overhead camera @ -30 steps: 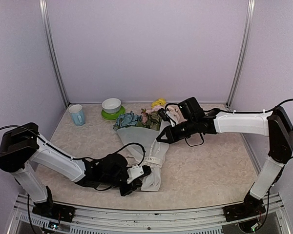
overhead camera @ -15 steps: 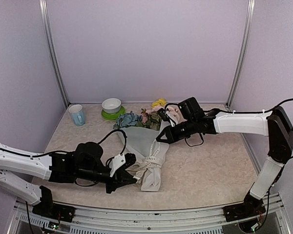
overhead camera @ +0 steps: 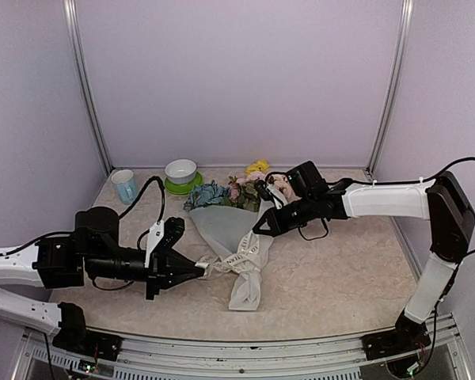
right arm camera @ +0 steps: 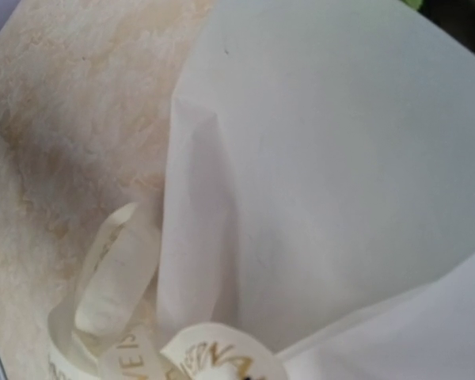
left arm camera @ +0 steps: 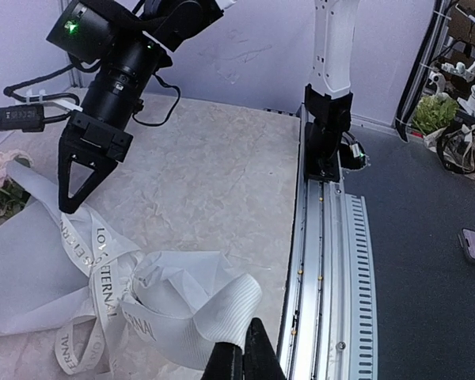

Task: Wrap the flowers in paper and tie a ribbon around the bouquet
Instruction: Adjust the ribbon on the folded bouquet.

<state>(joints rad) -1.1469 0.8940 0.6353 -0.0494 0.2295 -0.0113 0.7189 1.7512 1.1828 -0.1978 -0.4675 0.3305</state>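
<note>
The bouquet lies mid-table with its flowers [overhead camera: 222,192] toward the back, wrapped in a cone of white paper [overhead camera: 226,226]. The cream ribbon [overhead camera: 241,260] with dark lettering is looped around the cone's narrow lower part. To the bouquet's left, my left gripper [overhead camera: 200,267] is shut on a ribbon end [left arm camera: 214,317], with its fingertips [left arm camera: 253,356] pressed together at the bottom of the wrist view. At the cone's right side, my right gripper [overhead camera: 260,228] is shut on another stretch of ribbon [right arm camera: 214,356]. Paper [right arm camera: 340,158] fills most of the right wrist view.
A light blue cup [overhead camera: 125,187] stands at the back left. Next to it is a white bowl [overhead camera: 180,169] on a green plate [overhead camera: 174,188]. The table's metal front rail [left arm camera: 324,261] runs close to my left gripper, and the right arm's base [left arm camera: 328,119] is bolted there.
My left arm has swung back to the left, drawing the ribbon end out leftward from the bouquet's lower part. The right arm has shifted only slightly.
</note>
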